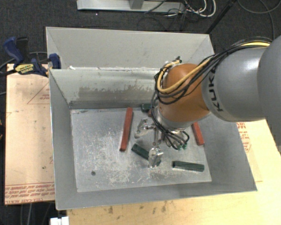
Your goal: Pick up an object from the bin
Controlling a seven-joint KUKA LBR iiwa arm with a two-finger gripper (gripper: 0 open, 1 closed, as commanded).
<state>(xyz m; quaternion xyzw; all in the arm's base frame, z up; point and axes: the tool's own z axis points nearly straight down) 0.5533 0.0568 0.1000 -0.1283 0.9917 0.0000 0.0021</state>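
My gripper (pixel 154 158) hangs low over the middle of the bin floor, under the orange wrist cover. A short dark green block (pixel 140 151) lies tilted just left of the fingertips, touching or nearly touching them. A second dark green bar (pixel 188 166) lies flat to the right of the gripper, nearer the front wall. A long red stick (pixel 126 129) lies upright in the picture to the left, well apart from the gripper. Whether anything sits between the fingers is unclear.
Another red piece (pixel 198 134) peeks out at the right, partly hidden by the wrist cover. A small dark thing (pixel 145 107) lies by the back wall. The arm and its cables cover the bin's right rear part.
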